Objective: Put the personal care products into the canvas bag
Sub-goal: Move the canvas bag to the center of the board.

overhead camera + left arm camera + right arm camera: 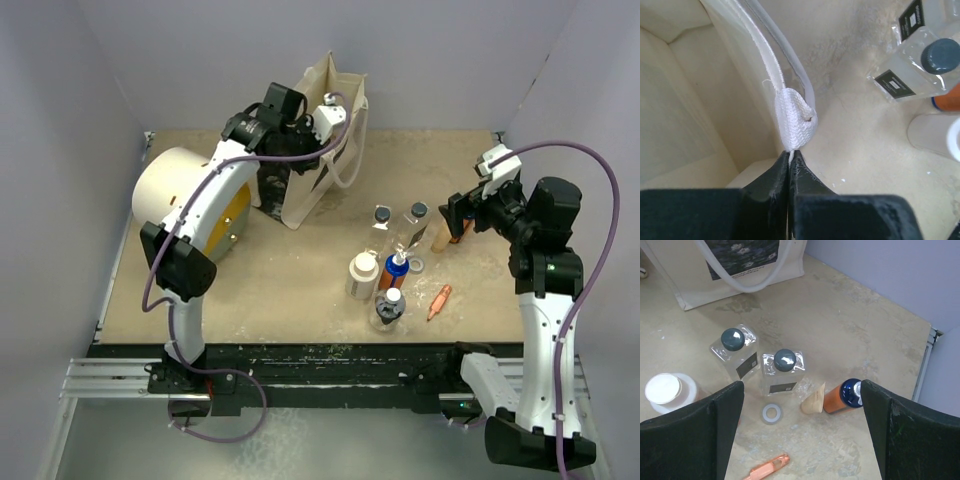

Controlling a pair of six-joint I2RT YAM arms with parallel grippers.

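Observation:
The canvas bag [318, 160] stands upright at the back, mouth open. My left gripper [332, 110] is over its mouth, shut on a cream handle loop [795, 121]; the bag's inside [690, 100] shows beside it. My right gripper [800, 405] is open and empty above a beige tapered bottle [814, 400] and an orange bottle with a blue top [842, 396], both standing upright. Two clear bottles with black caps [735, 352] [782, 371], a white bottle with a tan cap [362, 275] and a second orange bottle [393, 270] stand mid-table.
A big white drum with an orange end [185, 200] lies left of the bag. A small clear bottle with a white cap [388, 310], a pink tube [439, 300] and a grey ring [772, 413] lie near the front. Walls close in on three sides.

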